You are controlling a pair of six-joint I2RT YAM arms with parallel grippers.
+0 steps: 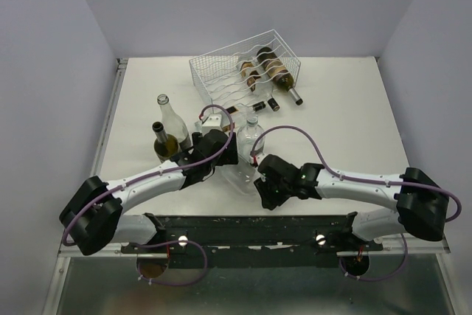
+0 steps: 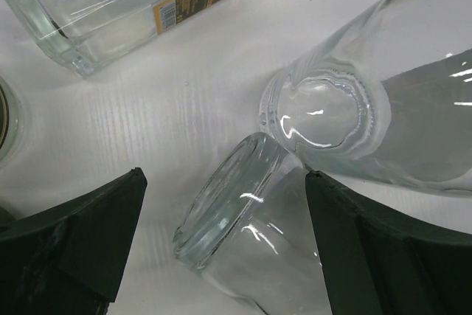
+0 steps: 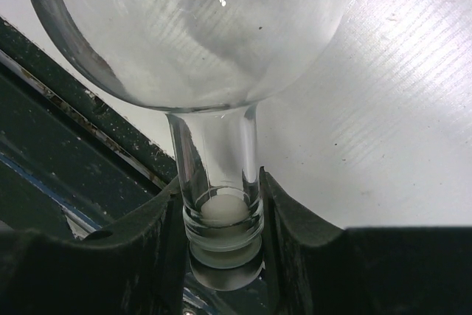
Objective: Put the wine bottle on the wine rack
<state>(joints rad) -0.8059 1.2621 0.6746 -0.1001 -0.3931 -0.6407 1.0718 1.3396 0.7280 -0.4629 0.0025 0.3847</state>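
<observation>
The right claw [image 3: 221, 212] is closed partway round the neck of the clear wine bottle [image 3: 192, 27], both fingers pressed to the glass at the lip. The bottle lies on its side on the white worktop [image 1: 339, 108], near the arms' edge, with its long axis running leftward from that claw, mouth toward the right arm and body toward the left claw [image 2: 225, 176]. The left claw is spread fully and grips nothing, straddling a round clear glass end. The wine rack [image 1: 214, 71] stands well apart at the far side, holding dark bottles [image 1: 276, 70]
</observation>
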